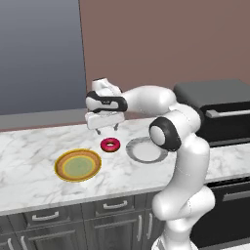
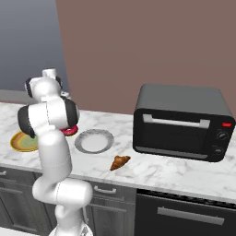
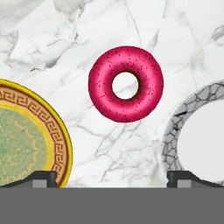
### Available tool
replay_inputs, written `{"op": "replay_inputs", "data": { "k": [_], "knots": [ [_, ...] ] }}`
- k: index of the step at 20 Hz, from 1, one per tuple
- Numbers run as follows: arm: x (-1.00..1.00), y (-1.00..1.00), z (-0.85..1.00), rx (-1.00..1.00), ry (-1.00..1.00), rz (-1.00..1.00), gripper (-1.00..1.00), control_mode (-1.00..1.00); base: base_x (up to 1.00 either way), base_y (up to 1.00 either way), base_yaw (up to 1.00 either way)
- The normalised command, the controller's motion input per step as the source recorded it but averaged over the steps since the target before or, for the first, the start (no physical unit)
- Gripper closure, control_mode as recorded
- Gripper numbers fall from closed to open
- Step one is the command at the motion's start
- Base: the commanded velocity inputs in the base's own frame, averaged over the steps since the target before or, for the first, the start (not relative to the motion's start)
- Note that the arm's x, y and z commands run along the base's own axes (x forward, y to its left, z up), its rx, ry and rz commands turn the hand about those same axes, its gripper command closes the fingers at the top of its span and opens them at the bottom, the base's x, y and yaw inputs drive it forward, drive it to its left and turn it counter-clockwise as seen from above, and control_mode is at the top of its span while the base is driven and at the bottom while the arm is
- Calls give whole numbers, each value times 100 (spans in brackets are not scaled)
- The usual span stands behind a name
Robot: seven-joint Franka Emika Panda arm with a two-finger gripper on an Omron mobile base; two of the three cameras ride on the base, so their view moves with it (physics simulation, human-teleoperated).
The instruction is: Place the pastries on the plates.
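The pink-frosted ring donut (image 1: 110, 144) (image 3: 126, 84) lies on the marble counter between the two plates, touching neither. To its left is the yellow-orange plate (image 1: 61, 164) (image 3: 59, 131) with a greenish centre. To its right is the grey-white plate (image 1: 133, 149) (image 3: 174, 131), bare inside. My gripper (image 1: 107, 129) (image 3: 113, 178) hangs open above the counter just in front of the donut, fingers pointing down, nothing between them. The brown croissant (image 2: 120, 162) rests near the counter's front edge, right of the grey-white plate (image 2: 81, 142). My arm partly hides the donut (image 2: 69, 132) and the yellow plate (image 2: 19, 144) in the right base view.
A black toaster oven (image 2: 182, 122) (image 1: 215, 110) stands on the counter at the right. A brown wall runs behind the counter. Drawers with handles (image 1: 114, 205) sit below the counter's front edge.
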Motion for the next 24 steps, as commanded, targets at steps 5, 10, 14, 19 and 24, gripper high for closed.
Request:
{"op": "replay_inputs", "data": {
  "k": [5,10,14,19,24],
  "knots": [
    [20,4,-33,0,0,0,-100,-100,0,0,0],
    [16,11,-33,0,0,0,-100,-100,0,0,0],
    [18,10,-26,0,0,0,-100,-100,0,0,0],
    [20,4,-26,0,0,0,-100,-100,0,0,0],
    [16,7,-23,0,0,0,-100,-100,0,0,0]
  ]
}}
